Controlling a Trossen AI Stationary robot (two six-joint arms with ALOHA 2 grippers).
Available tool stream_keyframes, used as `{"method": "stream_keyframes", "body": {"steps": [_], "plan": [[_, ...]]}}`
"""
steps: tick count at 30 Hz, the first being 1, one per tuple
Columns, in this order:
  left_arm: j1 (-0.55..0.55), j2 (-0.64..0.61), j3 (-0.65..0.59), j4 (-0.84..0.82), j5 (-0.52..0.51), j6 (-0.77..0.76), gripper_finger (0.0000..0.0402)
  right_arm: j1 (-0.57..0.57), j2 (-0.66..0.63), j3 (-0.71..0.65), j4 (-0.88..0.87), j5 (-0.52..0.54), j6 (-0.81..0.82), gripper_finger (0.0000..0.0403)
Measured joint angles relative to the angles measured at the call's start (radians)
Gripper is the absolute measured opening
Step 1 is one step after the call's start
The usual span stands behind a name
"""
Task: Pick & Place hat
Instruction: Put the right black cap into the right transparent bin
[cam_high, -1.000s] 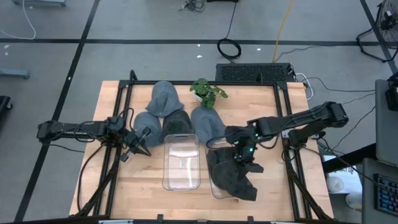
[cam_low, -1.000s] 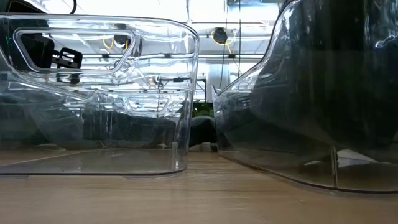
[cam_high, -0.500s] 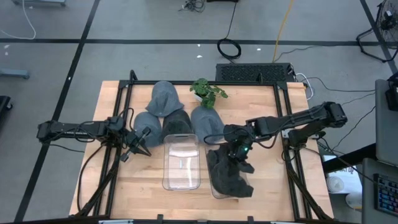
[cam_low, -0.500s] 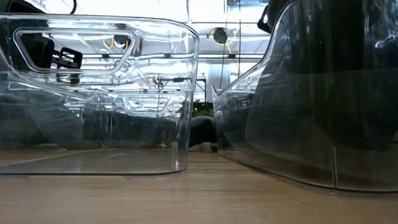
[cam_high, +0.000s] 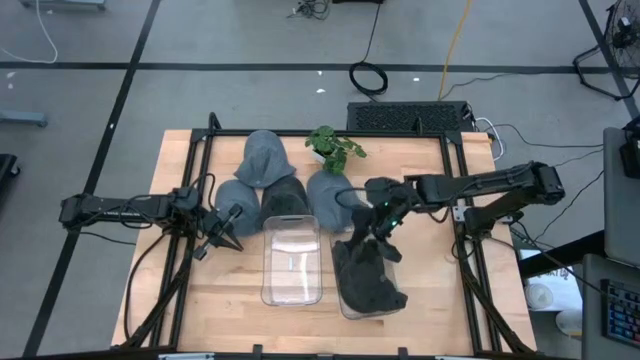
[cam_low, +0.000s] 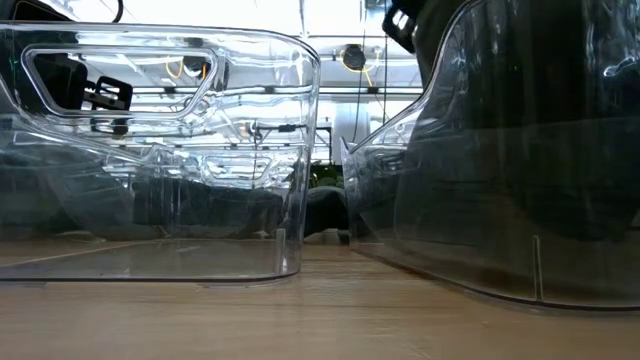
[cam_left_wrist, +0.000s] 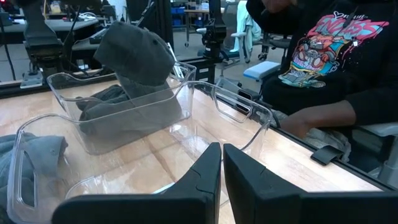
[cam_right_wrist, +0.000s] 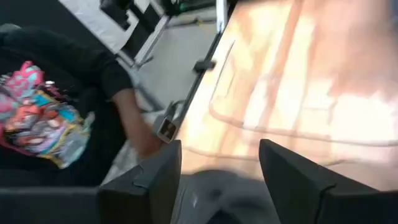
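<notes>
Bare wood takes up most of the table top (cam_high: 420, 290), with several grey hats lying about it. Starting at the left, the left arm reaches in from that edge and its left gripper (cam_high: 229, 236) sits low beside the small grey hat (cam_high: 236, 197), its two dark fingers (cam_left_wrist: 205, 180) pressed nearly together with nothing between them. Just past it stands the empty clear bin (cam_high: 292, 262), and behind that bin lie a darker hat (cam_high: 284, 200) and a larger grey hat (cam_high: 264, 157) toward the back. Next comes another grey hat (cam_high: 330, 195), with a small green plant (cam_high: 335, 148) behind it. Beside the empty bin is the second clear bin (cam_high: 347, 304), and a dark grey hat (cam_high: 368, 278) is piled inside it, its upper part rising above the rim. The right gripper (cam_high: 383, 222) hovers at the back end of that bin, over the top of the hat; its fingers (cam_right_wrist: 152, 180) are about half open, and it seems to hold nothing, though that view is blurred. A person in a dark printed sweatshirt (cam_left_wrist: 323, 50) sits beyond the table, a hand (cam_left_wrist: 292, 126) near its edge.
</notes>
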Motion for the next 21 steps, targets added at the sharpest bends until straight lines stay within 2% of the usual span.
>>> {"method": "stream_keyframes", "body": {"steps": [4,7,14,19,21], "plan": [[0.0,0.0,0.0,0.0,0.0,0.0,0.0026,0.004,-0.055,0.0,0.03,0.084,-0.035,0.0208],[0.0,0.0,0.0,0.0,0.0,0.0,0.0026,0.062,-0.1,0.0,0.031,0.191,-0.081,0.0208],[0.0,0.0,0.0,0.0,0.0,0.0,0.0026,0.307,-0.173,0.0,0.024,0.584,-0.156,0.0208],[0.0,0.0,0.0,0.0,0.0,0.0,0.0026,0.44,-0.166,0.0,-0.143,0.835,-0.066,0.0208],[0.0,0.0,0.0,0.0,0.0,0.0,0.0026,0.468,-0.157,0.0,-0.261,0.885,0.016,0.0208]]}}
